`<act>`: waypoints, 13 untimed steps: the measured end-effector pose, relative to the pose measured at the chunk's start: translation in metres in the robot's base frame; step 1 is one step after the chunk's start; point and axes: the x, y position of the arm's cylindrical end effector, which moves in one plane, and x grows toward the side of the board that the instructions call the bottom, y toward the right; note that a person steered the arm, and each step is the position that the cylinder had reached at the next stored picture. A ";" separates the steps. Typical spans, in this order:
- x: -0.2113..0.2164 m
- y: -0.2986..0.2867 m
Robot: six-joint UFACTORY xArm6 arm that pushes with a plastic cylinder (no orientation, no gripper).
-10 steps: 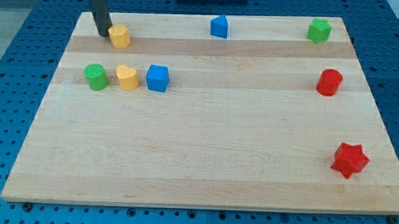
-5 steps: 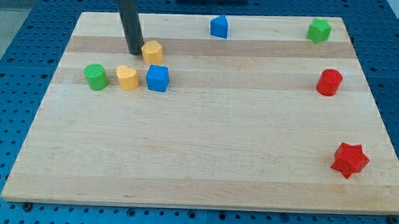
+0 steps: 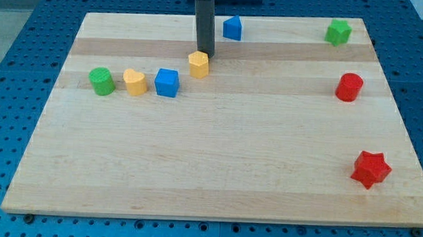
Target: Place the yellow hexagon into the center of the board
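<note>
The yellow hexagon (image 3: 199, 64) lies on the wooden board (image 3: 217, 161), above and left of the board's middle. My tip (image 3: 204, 52) stands right behind it, touching its upper edge toward the view's top. The dark rod rises from there out of the view's top. A blue cube (image 3: 167, 82) sits just down-left of the hexagon, apart from it.
Left of the blue cube stand a yellow heart-shaped block (image 3: 134, 81) and a green cylinder (image 3: 101, 81). A blue block (image 3: 232, 27) sits at the top middle, a green block (image 3: 337, 32) at the top right, a red cylinder (image 3: 349, 87) and a red star (image 3: 371, 169) at the right.
My tip has pushed the yellow hexagon from the top-left corner rightward and slightly down, past the blue cube. The other blocks have not moved.
</note>
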 end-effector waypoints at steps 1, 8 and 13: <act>0.010 0.000; 0.021 -0.020; 0.044 -0.020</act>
